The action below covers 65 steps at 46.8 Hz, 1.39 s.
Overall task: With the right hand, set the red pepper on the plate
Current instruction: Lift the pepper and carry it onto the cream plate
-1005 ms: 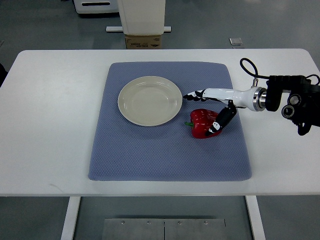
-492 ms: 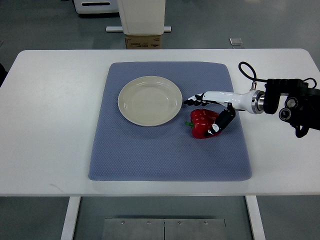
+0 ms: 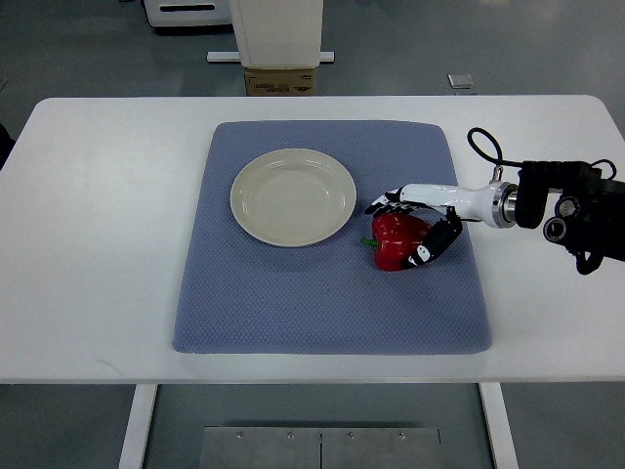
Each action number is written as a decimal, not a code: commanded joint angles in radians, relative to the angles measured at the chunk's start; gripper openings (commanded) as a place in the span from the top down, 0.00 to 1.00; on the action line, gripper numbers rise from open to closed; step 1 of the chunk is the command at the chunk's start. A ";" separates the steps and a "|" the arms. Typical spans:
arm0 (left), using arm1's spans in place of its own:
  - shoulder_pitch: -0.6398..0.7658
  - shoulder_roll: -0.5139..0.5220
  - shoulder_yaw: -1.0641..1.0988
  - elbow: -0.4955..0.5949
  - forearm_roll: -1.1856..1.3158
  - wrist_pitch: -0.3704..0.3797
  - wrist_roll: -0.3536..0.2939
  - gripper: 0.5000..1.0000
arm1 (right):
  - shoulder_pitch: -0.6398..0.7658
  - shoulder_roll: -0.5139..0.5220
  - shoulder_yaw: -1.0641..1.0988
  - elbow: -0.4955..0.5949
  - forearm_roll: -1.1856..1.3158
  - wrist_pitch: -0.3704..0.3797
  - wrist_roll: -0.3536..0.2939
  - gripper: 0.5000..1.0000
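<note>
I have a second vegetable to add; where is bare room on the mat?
Free: the mat strip below the plate, and its left margin. Crowded: right of the plate, where the right hand closes around the red pepper.

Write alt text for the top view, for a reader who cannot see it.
The robot's right hand closes around a red pepper on a blue mat, just right of an empty beige plate. The mat lies on a white table.

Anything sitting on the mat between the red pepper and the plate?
No. In the top view, only bare blue mat lies between the red pepper and the plate. The right hand sits around the pepper.
</note>
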 commanded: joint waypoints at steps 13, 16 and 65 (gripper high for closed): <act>0.000 0.000 0.000 0.000 0.000 0.000 0.000 0.00 | -0.003 0.000 0.001 -0.023 0.000 0.000 0.000 0.70; 0.000 0.000 0.000 0.000 0.000 0.000 0.000 0.00 | 0.002 0.000 0.002 -0.025 0.000 0.000 0.000 0.89; 0.000 0.000 0.000 0.000 0.000 0.000 0.000 0.00 | 0.086 0.342 0.157 -0.318 0.015 -0.001 -0.104 1.00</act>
